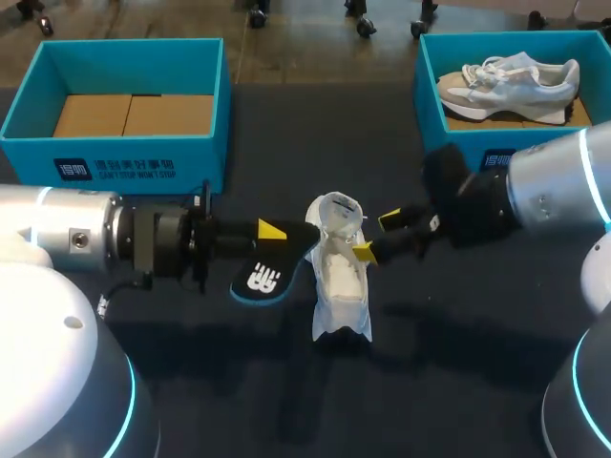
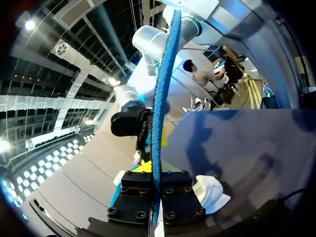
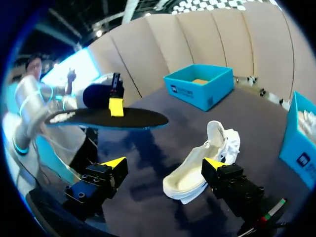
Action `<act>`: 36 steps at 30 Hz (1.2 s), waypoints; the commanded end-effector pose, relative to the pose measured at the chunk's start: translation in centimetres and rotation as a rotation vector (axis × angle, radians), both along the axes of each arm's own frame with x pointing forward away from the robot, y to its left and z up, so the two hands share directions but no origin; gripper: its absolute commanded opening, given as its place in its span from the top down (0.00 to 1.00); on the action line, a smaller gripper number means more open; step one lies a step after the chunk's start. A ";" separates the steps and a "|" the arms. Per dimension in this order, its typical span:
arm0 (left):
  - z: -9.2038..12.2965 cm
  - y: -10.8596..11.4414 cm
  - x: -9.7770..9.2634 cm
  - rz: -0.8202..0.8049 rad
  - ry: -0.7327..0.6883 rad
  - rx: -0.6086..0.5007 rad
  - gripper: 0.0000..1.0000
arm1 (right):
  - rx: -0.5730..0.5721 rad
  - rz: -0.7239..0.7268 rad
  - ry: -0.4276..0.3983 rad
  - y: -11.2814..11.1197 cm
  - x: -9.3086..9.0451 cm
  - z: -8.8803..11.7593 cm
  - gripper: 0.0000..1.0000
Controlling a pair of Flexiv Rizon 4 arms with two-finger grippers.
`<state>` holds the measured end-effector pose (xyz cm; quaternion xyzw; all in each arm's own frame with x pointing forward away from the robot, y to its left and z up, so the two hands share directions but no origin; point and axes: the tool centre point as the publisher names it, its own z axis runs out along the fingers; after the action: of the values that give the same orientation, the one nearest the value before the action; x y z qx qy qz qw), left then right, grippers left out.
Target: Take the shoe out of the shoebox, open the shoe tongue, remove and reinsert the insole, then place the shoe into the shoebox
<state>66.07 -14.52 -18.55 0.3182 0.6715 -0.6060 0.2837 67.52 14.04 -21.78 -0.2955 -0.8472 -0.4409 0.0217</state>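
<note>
A white shoe lies on the dark table, its tongue pulled up and its inside bare. My left gripper is shut on the black, blue-edged insole, holding it just left of the shoe's opening. In the left wrist view the insole stands edge-on between the fingers of the left gripper, with the shoe below. My right gripper stands open at the shoe's right side, one tip at its collar. The right wrist view shows the shoe ahead of the right gripper and the insole hovering beyond.
An empty blue shoebox with a cardboard floor stands at the back left, also seen as the far box. A second blue box at the back right holds another grey-white shoe.
</note>
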 end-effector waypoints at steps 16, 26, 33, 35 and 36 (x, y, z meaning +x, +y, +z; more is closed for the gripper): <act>-2.0 -2.9 1.9 -0.068 -0.010 -0.047 1.00 | -0.215 0.160 -0.208 -1.0 -0.6 -1.7 0.00; -2.4 -2.4 1.9 -0.041 0.038 -0.029 1.00 | -0.227 0.525 -0.205 -2.2 -0.5 -5.0 0.00; -2.8 -2.4 1.7 -0.028 0.050 -0.008 1.00 | -0.227 0.525 -0.205 -2.2 -0.5 -5.0 0.00; -2.8 -2.4 1.6 -0.021 0.051 -0.015 1.00 | -0.227 0.525 -0.205 -2.2 -0.5 -5.0 0.00; -2.8 -2.4 1.6 -0.021 0.056 -0.018 1.00 | -0.227 0.525 -0.205 -2.2 -0.5 -5.0 0.00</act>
<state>68.00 -16.88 -21.22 0.3090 0.6704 -0.6232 0.2582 66.56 11.50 -26.89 -0.0240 -0.9345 -0.3552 0.0061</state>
